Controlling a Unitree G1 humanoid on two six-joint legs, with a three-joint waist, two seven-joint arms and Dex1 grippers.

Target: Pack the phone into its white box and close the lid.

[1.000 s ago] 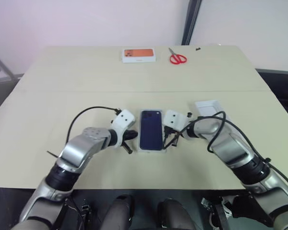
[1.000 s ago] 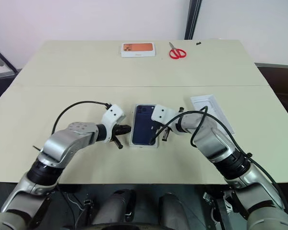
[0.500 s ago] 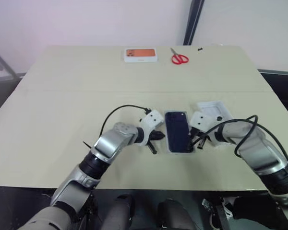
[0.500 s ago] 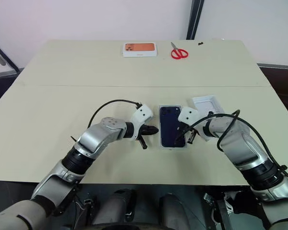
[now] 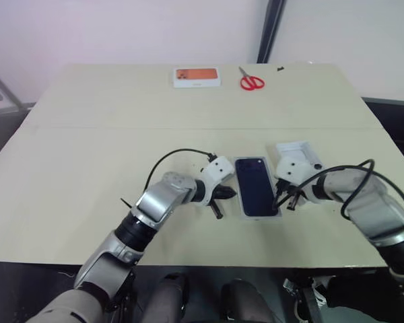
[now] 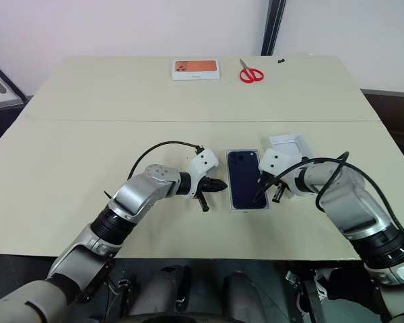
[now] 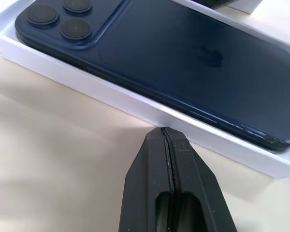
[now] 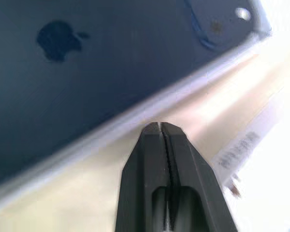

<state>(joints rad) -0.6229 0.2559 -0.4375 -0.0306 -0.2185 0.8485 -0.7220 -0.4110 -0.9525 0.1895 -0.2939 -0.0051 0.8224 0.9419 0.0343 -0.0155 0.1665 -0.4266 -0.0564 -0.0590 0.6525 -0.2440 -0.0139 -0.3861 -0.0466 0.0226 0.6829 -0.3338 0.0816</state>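
The dark navy phone (image 5: 256, 186) lies back up inside the shallow white box (image 7: 111, 96) near the middle of the table, its camera cluster at the far end. My left gripper (image 5: 233, 194) is shut, its tip close against the box's left long side. My right gripper (image 5: 279, 200) is shut too, at the box's right long side; whether it touches the rim (image 8: 135, 113) I cannot tell. The white lid (image 5: 297, 149) lies open side up just behind the right gripper, partly hidden by it.
At the far edge of the table (image 5: 87, 148) lie a white box with an orange picture (image 5: 196, 77) and red-handled scissors (image 5: 250, 82), with a small dark object (image 5: 278, 68) beyond them. The table's front edge runs close below both arms.
The white box with the phone has slid to the right across the table. Both grippers moved right alongside it, the left one staying shut at its left side.
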